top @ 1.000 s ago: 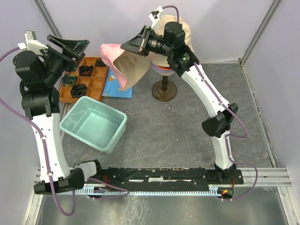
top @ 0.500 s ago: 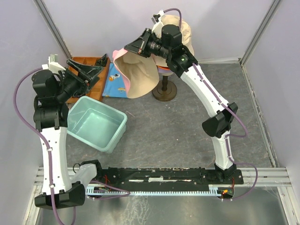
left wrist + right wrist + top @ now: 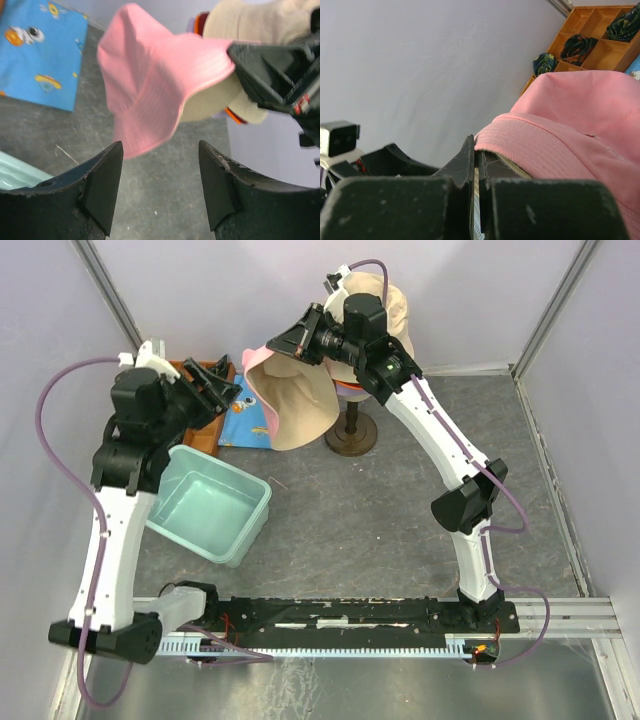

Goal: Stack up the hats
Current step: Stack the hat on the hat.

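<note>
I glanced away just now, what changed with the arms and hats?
The left claw swung right toward the pink hat, still open. The right claw carried the pink hat slightly right, staying shut on the brim. The tub stayed.

A pink hat [image 3: 150, 90], cream-beige hat [image 3: 298, 400], pale teal bin [image 3: 205, 505], and blue cloth [image 3: 37, 55] with seemingly cartoon prints.

Top view overhead, far; wrist views close, sharing pink hat [image 3: 150, 90].

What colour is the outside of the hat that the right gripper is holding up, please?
The outside of the hat is pink, clearest in the left wrist view.
</note>
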`<state>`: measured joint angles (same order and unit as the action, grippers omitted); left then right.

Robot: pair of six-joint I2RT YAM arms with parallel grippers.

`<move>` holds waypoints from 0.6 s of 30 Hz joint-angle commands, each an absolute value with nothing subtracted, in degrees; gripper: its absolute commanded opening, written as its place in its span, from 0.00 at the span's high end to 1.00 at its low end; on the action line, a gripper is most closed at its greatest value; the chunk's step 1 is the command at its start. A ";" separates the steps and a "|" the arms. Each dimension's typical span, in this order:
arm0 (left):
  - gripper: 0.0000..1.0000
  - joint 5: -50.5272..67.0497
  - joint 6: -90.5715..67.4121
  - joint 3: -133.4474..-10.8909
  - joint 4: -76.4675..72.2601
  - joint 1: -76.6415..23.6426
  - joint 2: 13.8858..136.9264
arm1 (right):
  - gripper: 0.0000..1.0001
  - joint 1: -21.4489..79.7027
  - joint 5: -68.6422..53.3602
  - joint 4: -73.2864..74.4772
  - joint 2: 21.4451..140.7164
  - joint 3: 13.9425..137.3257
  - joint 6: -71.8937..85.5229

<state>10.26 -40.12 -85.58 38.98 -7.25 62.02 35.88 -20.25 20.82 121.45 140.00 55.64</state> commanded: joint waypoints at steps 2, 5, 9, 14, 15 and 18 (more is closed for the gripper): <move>0.32 -7.92 -30.44 -101.13 36.82 -10.89 71.16 | 1.00 35.68 -18.34 23.53 118.68 141.08 55.07; 0.33 -14.09 -23.84 -113.17 36.66 -12.45 76.14 | 1.00 35.43 -17.65 24.91 118.31 141.06 54.33; 0.33 -16.50 -17.06 -116.79 33.02 -15.96 77.65 | 1.00 34.77 -17.67 25.37 118.53 141.31 54.70; 0.33 -20.83 -8.17 -96.21 15.73 -26.68 69.39 | 1.00 33.99 -17.45 25.98 118.73 141.24 55.19; 0.33 -21.98 -6.48 -92.53 12.81 -29.03 68.02 | 1.00 33.88 -17.41 26.35 118.76 141.20 55.22; 0.33 -27.12 -4.13 -87.18 11.68 -35.00 65.93 | 1.00 33.47 -17.32 27.14 118.60 140.83 55.20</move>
